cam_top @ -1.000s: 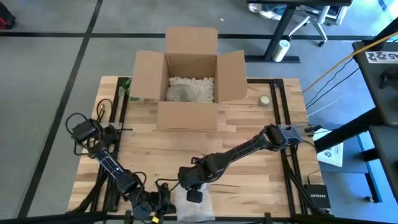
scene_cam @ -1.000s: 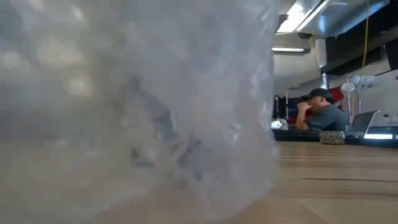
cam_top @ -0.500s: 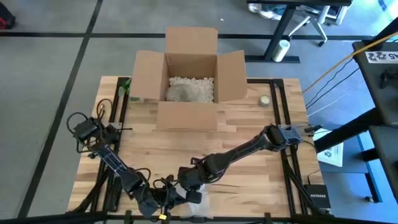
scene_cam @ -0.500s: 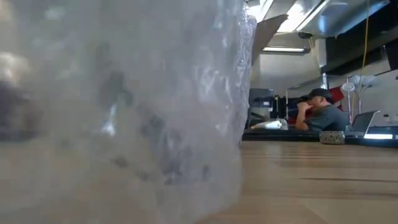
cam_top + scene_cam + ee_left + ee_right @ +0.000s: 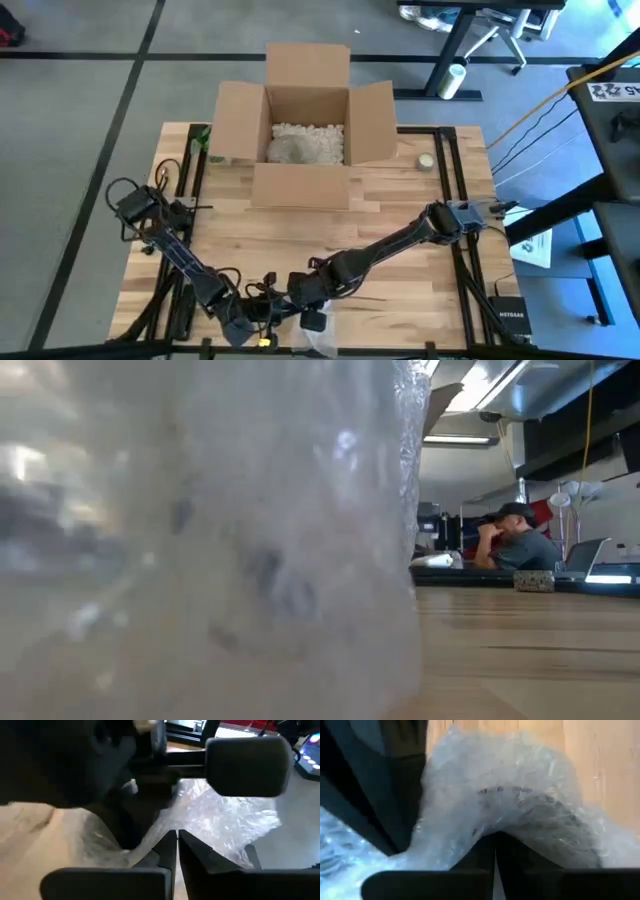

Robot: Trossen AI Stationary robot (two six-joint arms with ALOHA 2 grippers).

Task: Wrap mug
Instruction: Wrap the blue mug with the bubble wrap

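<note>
- Bubble wrap (image 5: 220, 540) is filling the low view, lying at the table (image 5: 400, 225) edge farthest from the cardboard box (image 5: 305, 115); it looks soft, light and slippery, likely to spring open.
- Mug (image 5: 540, 827) is showing only as a dark shape under the wrap; probably heavy and breakable, best gripped through the sheet across its body.
- Right gripper (image 5: 495, 852) is working on the bundle, fingers pressed together, pinching a fold of wrap.
- Left gripper (image 5: 176, 851) is sitting just beside it, fingers nearly meeting on the sheet's edge; whether it truly grips, I cannot tell.
- Box is standing open, well apart, packing peanuts (image 5: 310, 135) inside.
</note>
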